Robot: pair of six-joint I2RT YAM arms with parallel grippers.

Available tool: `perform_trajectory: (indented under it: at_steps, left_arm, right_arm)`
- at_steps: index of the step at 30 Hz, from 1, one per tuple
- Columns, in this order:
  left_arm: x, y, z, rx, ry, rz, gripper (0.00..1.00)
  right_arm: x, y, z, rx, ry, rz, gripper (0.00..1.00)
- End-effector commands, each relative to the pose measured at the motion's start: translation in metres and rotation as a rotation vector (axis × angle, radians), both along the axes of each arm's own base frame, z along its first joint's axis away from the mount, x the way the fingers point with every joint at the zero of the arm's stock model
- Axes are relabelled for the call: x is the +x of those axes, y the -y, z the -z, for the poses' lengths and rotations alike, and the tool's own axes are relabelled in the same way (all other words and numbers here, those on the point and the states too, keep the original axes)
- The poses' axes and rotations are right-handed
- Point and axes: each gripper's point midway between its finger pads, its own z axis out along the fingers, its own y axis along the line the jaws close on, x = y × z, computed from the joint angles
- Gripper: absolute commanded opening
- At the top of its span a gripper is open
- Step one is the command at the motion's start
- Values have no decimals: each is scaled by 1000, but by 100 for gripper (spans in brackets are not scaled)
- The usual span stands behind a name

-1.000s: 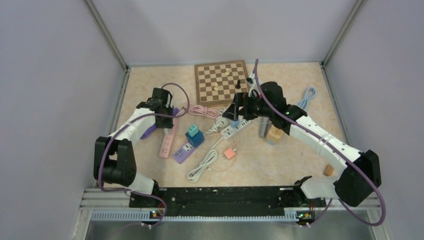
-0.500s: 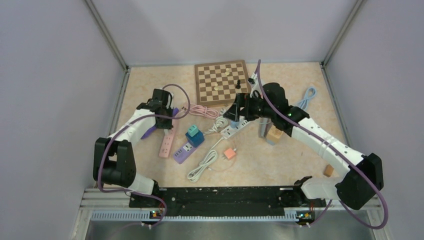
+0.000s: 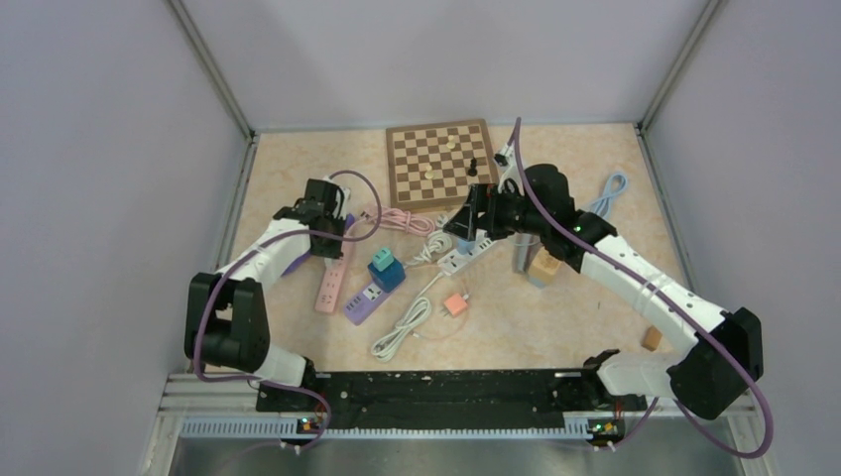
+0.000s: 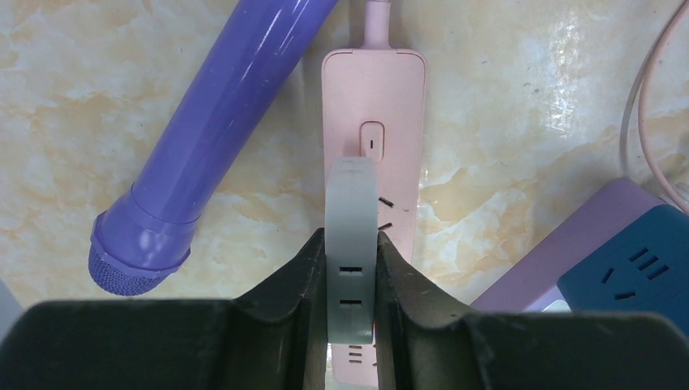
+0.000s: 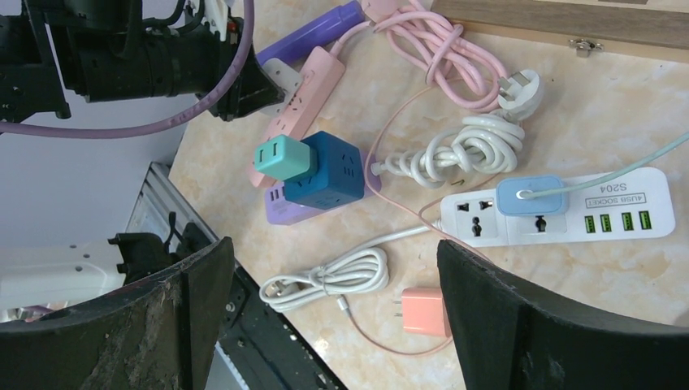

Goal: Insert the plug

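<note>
The pale grey flat plug [image 4: 351, 236] sits edge-on between the left fingers [image 4: 299, 280], which are closed tight on its sides. Its tip is over the sockets of the pink plastic power strip [image 4: 382, 97] on the marbled counter [image 4: 528, 97]. A purple cylinder [image 4: 211, 138] lies just beside the strip. The right fingers [image 5: 183, 305] are spread wide, holding nothing, above the white power strip [image 5: 569, 219].

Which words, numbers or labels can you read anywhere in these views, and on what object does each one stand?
"S204": printed upside down on the white power strip, near its green USB ports.
"4USB SOCKET": smaller print beside it on the same strip, only just legible.
No other text can be read; the pink power strip shows only a switch mark.
</note>
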Motion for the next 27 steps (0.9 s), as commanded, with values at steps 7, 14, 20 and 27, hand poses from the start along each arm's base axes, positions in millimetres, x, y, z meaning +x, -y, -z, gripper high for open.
perform_trajectory:
  at_steps: [7,14,20,27]
  left_arm:
    - [-16,3,27,20,-138,55,0]
    - [-14,17,27,-71,-81,30,0]
    - [-16,19,33,-100,-81,-35,0]
    - [-21,19,42,-119,-89,-123,0]
  right_arm:
    - [6,8,-21,35,61,41,92]
    - [8,11,-21,26,70,60,92]
    - [11,12,-23,20,84,70,92]
    - [15,10,-24,21,86,75,92]
